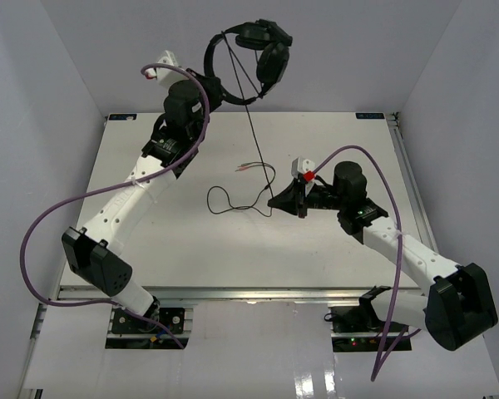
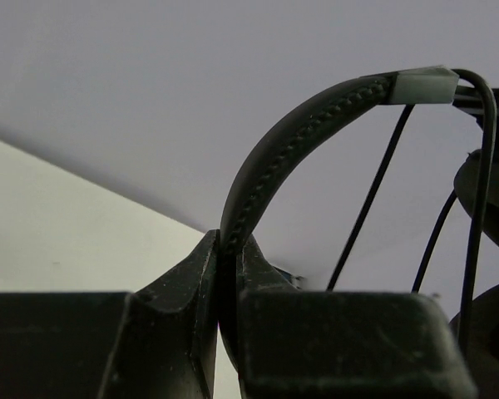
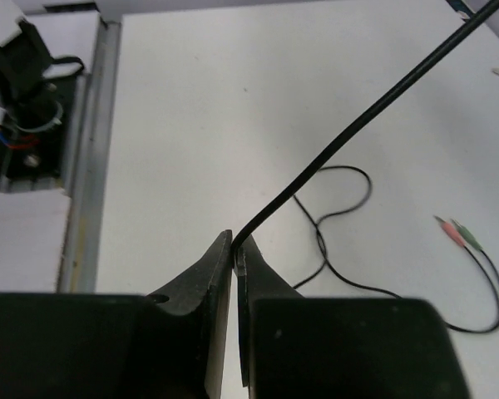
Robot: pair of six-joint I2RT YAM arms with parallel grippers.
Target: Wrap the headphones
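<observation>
Your left gripper [image 2: 230,248] has its jaws clamped on the headband [image 2: 276,154] of the headphones [image 1: 272,63]. In the left wrist view the stitched band is pinched between the two fingers and arcs up and to the right, ending in a pale grey end piece. Thin strands of the cord [image 1: 254,125] cross behind that arc. From above, you are holding the headset off the table [image 1: 316,258], out past its far edge and in front of the back wall. The two ear cups [image 1: 264,35] sit close together on the side of the hoop away from the gripper.

Your right gripper [image 3: 235,245] is closed on the cord, which is nipped right at the fingertips. From that pinch it runs in a straight, tight line up and away towards the headset. The top view shows this gripper well above the middle of the table. The cord drops to it from the headband.

Past the grip, the slack lies on the white surface in a loose loop. It ends in two small plugs [image 3: 459,234], one pink and one green, resting side by side on the table.
</observation>
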